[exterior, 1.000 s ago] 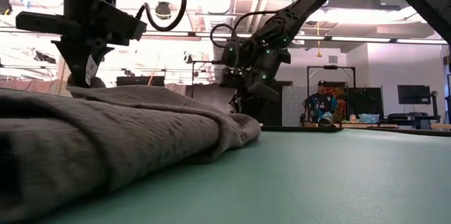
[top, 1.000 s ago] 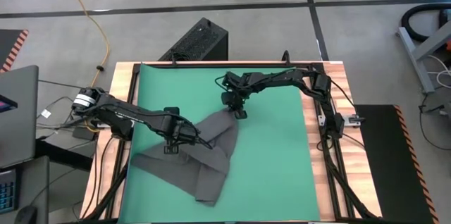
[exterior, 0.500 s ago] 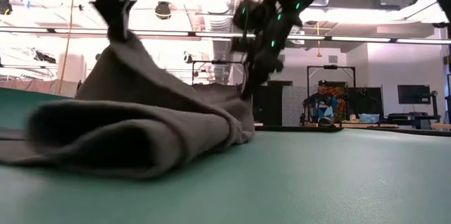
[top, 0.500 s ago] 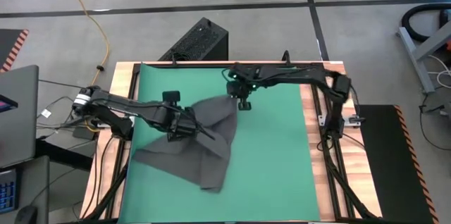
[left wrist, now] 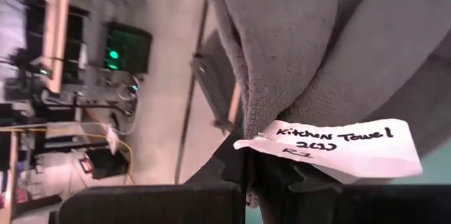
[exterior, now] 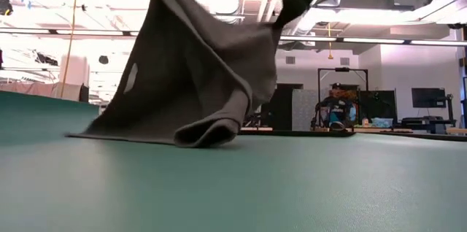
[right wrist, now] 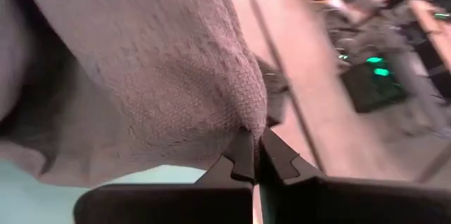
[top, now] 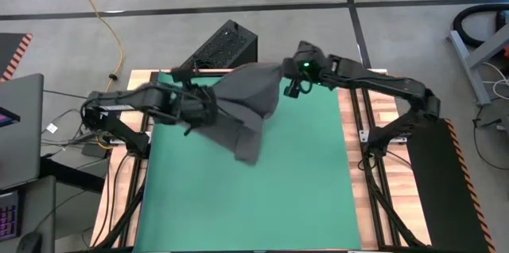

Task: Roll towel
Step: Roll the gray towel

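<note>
The dark grey towel hangs spread between my two grippers above the far part of the green mat. Its lower folded end touches the mat. My left gripper is shut on the towel's left upper corner, where the white tag sits. My right gripper is shut on the right upper corner. In the low view both grippers are mostly above the frame. My left gripper pinches the towel's edge beside the white tag between its two fingers; the cloth there is bunched into folds. The towel hangs below, its lower end on the mat. My right gripper pinches a corner of the towel between its two fingers. The cloth spreads away from the fingers and hangs toward the mat.
A black box lies on the floor beyond the table's far edge. The mat's near and right parts are bare. A person sits far back in the room.
Both grippers have risen and gone toward the table's far edge, holding the towel. The towel, which lay crumpled on the mat, is lifted and spread out between them; only its lower folded end stays on the mat, dragged toward the far side.
</note>
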